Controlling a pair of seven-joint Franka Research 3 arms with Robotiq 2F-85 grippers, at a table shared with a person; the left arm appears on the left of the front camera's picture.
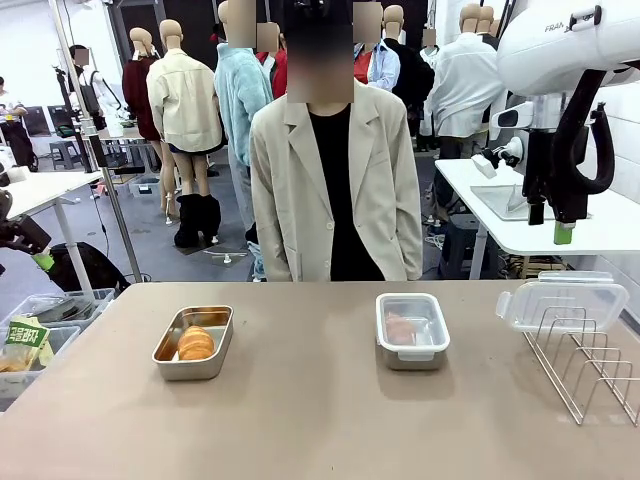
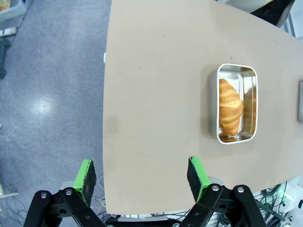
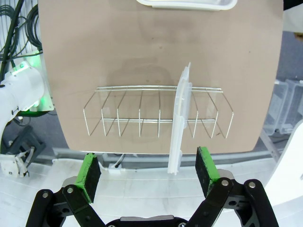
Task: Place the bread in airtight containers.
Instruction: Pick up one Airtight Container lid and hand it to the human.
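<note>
Two rectangular stainless steel pans on the tan table [image 1: 300, 420]: the open pan [image 1: 193, 342] holds one golden-brown ridged roll [image 1: 196, 344], the clear-lidded pan [image 1: 412, 330] to its right something pinkish, beside a wire rack [image 3: 156, 116] bearing one spare clear lid [image 3: 181, 118]; left gripper [image 2: 142, 176] and right gripper [image 3: 147, 171] both released, empty.

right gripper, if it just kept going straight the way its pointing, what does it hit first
Most likely the clear lid standing upright in the wire rack, which lies between the open right gripper's fingers; depth is hard to judge.
</note>
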